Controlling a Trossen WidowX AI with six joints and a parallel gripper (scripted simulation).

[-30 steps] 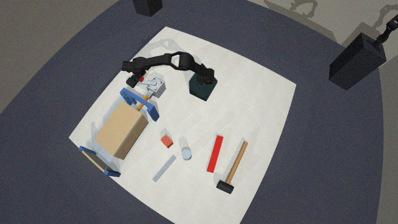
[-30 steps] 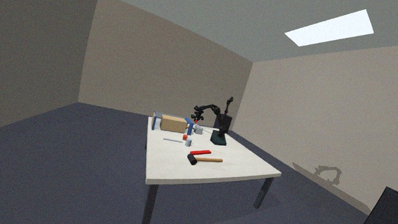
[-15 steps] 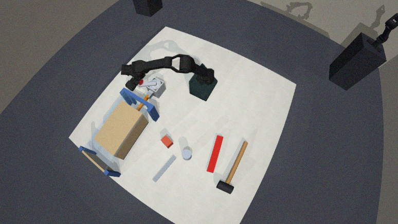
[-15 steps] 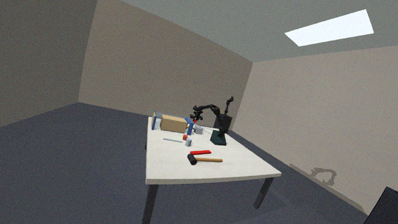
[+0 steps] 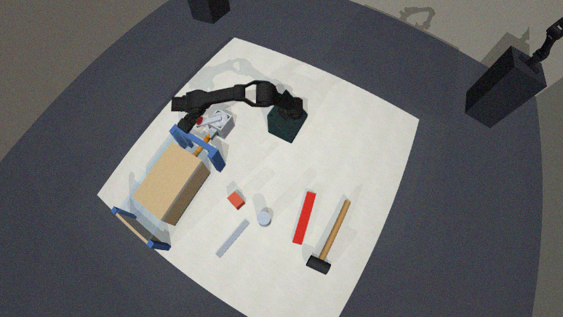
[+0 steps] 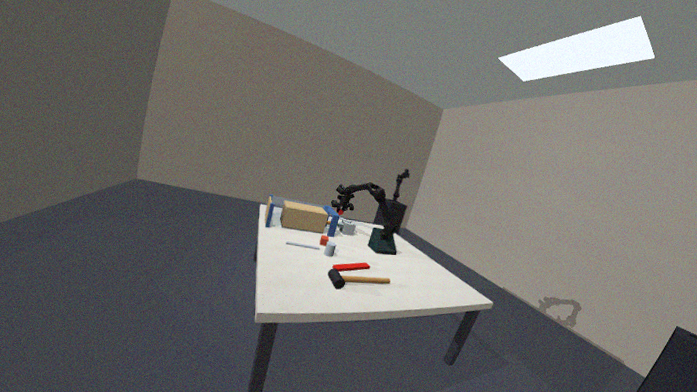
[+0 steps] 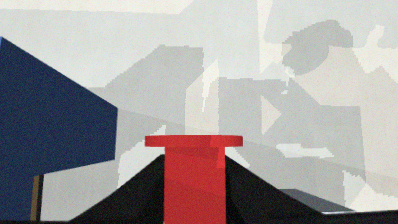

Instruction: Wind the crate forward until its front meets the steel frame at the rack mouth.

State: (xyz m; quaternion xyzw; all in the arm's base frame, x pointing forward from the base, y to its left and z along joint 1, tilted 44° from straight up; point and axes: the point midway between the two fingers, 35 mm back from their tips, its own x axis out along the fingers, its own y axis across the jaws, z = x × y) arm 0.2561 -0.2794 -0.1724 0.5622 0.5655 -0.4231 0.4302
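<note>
My gripper (image 5: 199, 120) (image 7: 192, 162) is shut on the red knob (image 6: 341, 212) of the winch handle. The handle's pale crank arm (image 5: 211, 119) lies over the top of the grey winch (image 5: 225, 126) (image 6: 348, 228); its key is hidden. An orange strap (image 5: 201, 145) runs from the winch through the blue frame (image 5: 217, 158) (image 6: 333, 225) (image 7: 60, 110) towards the crate. The tan crate (image 5: 169, 181) (image 6: 303, 217) looks flat inside the clear-panelled cubby. In the top view a gap with strap shows between its front and the frame.
A small red block (image 5: 236, 200) (image 6: 324, 240), a grey cylinder (image 5: 263, 217) (image 6: 329, 249), a grey bar (image 5: 232, 238), a red bar (image 5: 304, 217) (image 6: 351, 266) and a mallet (image 5: 334, 229) (image 6: 364, 279) lie on the bench. The blue frame is close beside my gripper.
</note>
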